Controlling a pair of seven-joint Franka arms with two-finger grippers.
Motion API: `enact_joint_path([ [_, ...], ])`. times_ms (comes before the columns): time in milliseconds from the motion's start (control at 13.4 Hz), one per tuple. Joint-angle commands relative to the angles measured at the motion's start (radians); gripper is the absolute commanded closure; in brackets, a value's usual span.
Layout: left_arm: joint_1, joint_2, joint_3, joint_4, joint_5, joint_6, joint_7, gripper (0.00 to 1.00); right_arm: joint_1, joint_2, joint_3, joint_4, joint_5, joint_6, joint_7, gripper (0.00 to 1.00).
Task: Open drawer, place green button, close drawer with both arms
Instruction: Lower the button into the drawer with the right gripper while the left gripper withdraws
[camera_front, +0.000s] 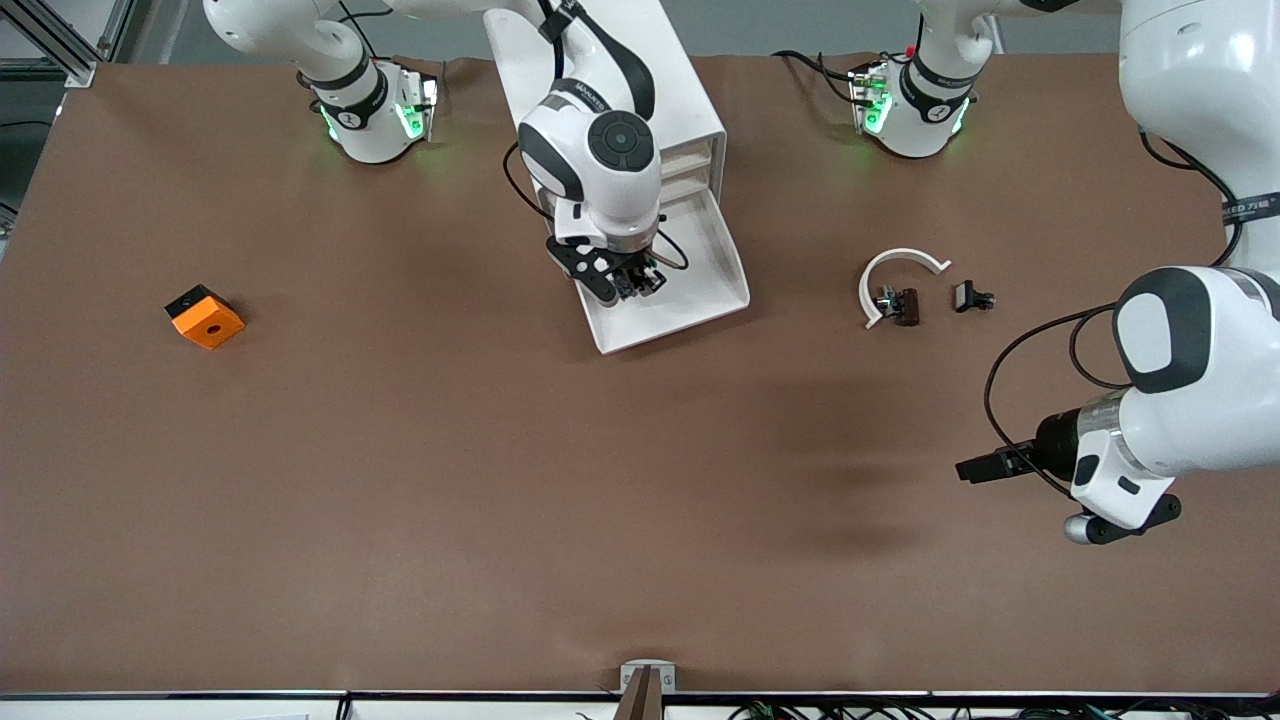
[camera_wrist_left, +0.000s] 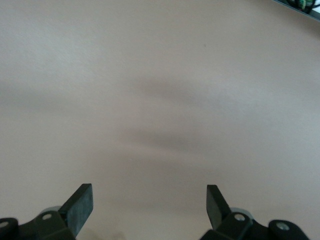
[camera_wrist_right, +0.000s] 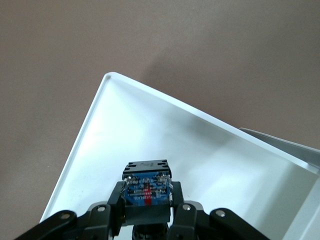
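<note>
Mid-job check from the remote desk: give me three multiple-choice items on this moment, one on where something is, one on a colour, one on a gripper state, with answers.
1. The right gripper is over:
A. the pulled-out wide white plastic drawer
B. the cube
C. bare table

2. The cube with a round hole toward the right arm's end of the table is:
A. green
B. orange
C. white

3. The left gripper, waiting over bare brown table, is:
A. shut on a part
B. shut, empty
C. open

Answers:
1 A, the right wrist view shows the drawer's white floor under the fingers.
2 B, plainly orange in the front view.
3 C, the left wrist view shows its fingers wide apart with nothing between.

The right gripper is shut on the small blue-grey based button.
</note>
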Motion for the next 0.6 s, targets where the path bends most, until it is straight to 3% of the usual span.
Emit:
enact_joint_path([
  [0, 0.000, -0.051, 0.001, -0.037, 0.076, 0.021, 0.014, 0.00, 0.008, 0.005, -0.011, 0.008, -0.001, 0.002, 0.013, 1.00],
  [522, -0.011, -0.068, 0.001, -0.041, 0.116, 0.021, -0.004, 0.00, 0.010, 0.043, -0.011, 0.014, -0.003, 0.021, 0.013, 1.00],
])
